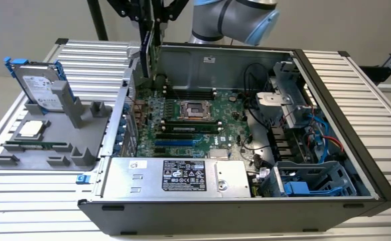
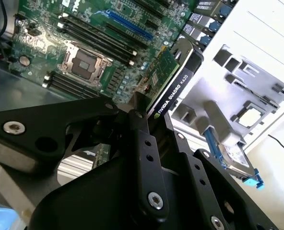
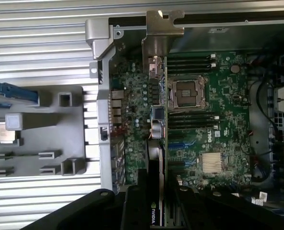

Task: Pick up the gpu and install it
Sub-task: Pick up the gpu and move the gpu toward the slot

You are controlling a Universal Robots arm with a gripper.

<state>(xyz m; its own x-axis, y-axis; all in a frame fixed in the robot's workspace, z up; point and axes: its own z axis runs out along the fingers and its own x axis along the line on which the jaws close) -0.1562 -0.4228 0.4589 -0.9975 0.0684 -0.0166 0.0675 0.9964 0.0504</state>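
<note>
Gpu [image 1: 147,50] hangs on its edge in the gripper [image 1: 148,15], which is clamped on the card's two faces. In the second wrist view one finger [image 2: 141,129] presses on the black cooler side. In the exterior view the gpu is over the far left corner of the open case [image 1: 235,216], above the motherboard [image 1: 215,125] and not seated in any slot. In the first wrist view its silver bracket [image 3: 164,24] points away from the gripper. On the exterior view's left, beside the case, a gray holder [image 1: 81,120] carries the hard drive [image 1: 38,83].
</note>
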